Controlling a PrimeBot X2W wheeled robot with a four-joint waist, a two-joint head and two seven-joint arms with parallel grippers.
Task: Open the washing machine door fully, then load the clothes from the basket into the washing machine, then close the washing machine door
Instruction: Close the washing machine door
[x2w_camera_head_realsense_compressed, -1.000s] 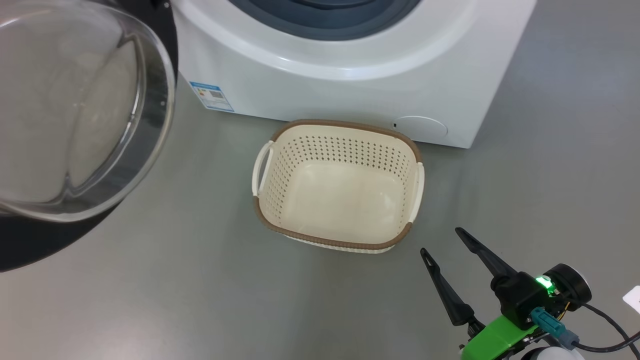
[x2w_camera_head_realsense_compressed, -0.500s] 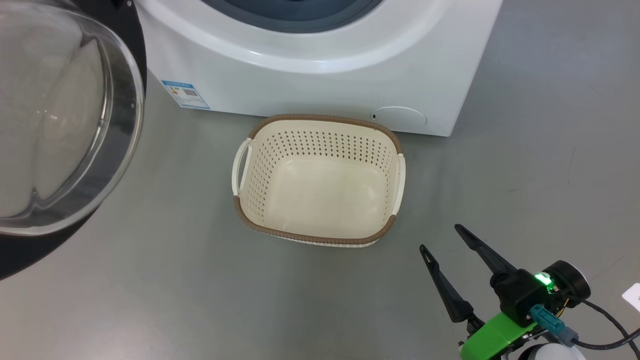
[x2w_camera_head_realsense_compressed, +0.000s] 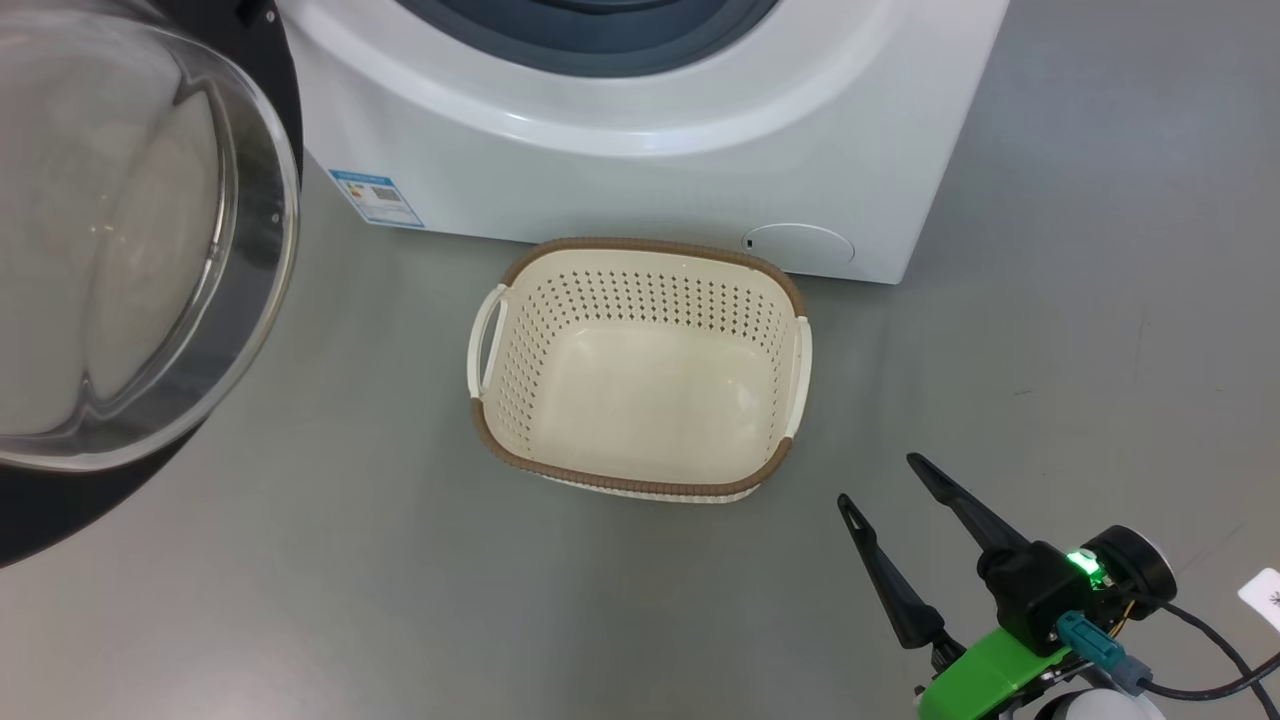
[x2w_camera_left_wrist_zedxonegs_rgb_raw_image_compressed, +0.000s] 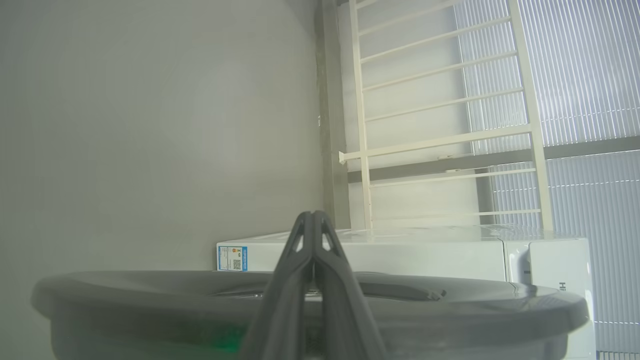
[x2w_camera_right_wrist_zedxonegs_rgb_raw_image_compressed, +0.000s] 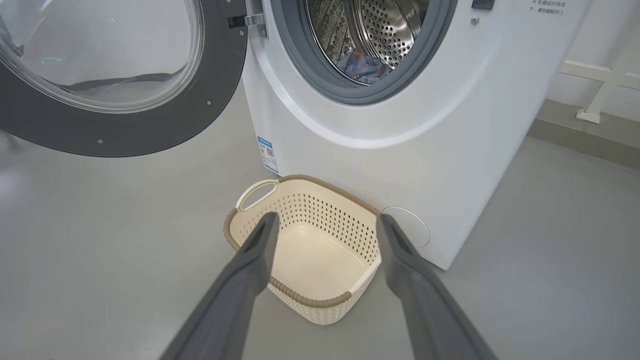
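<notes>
at 9 o'clock washing machine door (x2w_camera_head_realsense_compressed: 130, 250) swung open, clothes (x2w_camera_right_wrist_zedxonegs_rgb_raw_image_compressed: 362, 67) lodged in drum (x2w_camera_right_wrist_zedxonegs_rgb_raw_image_compressed: 395, 30), right gripper (x2w_camera_head_realsense_compressed: 879, 480) released at 5 o'clock, left gripper (x2w_camera_left_wrist_zedxonegs_rgb_raw_image_compressed: 312, 216) clenched

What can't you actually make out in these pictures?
- Right wrist view: grey seal hides the drum below the blue cloth.
- Head view: sticker print too small to read.
- Left wrist view: blur hides whether the shut left tool touches the door.
- Head view: top edge cuts off the washing machine opening.

Lower right, head view: the right gripper (x2w_camera_head_realsense_compressed: 879, 480) has two long, tapered black fingers (x2w_camera_head_realsense_compressed: 962, 506), a black block (x2w_camera_head_realsense_compressed: 1025, 592) with a glowing green light (x2w_camera_head_realsense_compressed: 1083, 562), a bright green bracket (x2w_camera_head_realsense_compressed: 985, 675), a teal plug (x2w_camera_head_realsense_compressed: 1085, 636) and a black cable (x2w_camera_head_realsense_compressed: 1200, 621).
</notes>
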